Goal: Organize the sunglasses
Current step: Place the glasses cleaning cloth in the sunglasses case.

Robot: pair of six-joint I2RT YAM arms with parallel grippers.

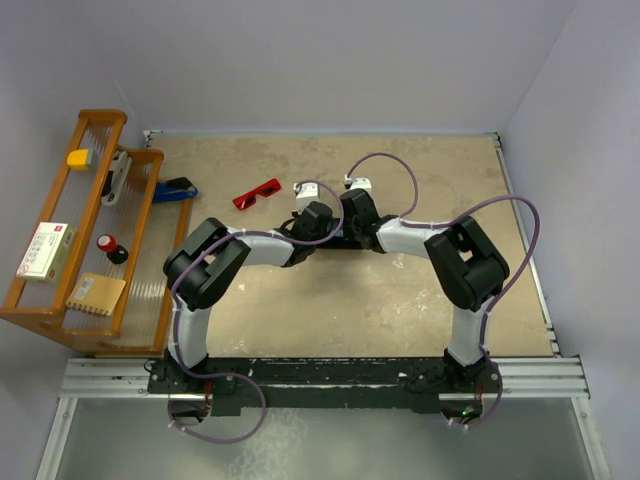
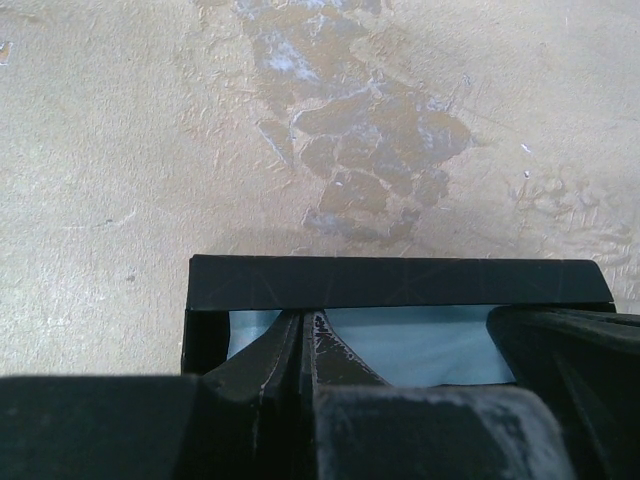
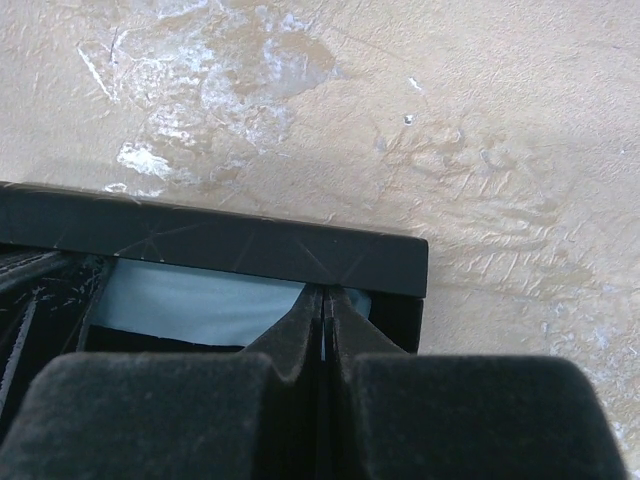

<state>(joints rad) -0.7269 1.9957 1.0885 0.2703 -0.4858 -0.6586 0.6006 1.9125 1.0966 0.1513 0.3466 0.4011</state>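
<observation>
Beige worn tabletop (image 1: 400,300) bears red sunglasses (image 1: 257,194), between pale lilac walls (image 1: 300,60)

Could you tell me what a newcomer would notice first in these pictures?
The left gripper and right gripper, both shut, meet at an open black case holding a blue cloth. Red sunglasses lie apart, beyond and left of them; a wooden rack stands far left.

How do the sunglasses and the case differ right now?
The sunglasses are red; the case is black. The sunglasses lie untouched, left of the grippers; the case has the left gripper and right gripper, both shut, reaching into it. The case holds a light blue cloth; the sunglasses lie outside it. Both rest on the table.
</observation>
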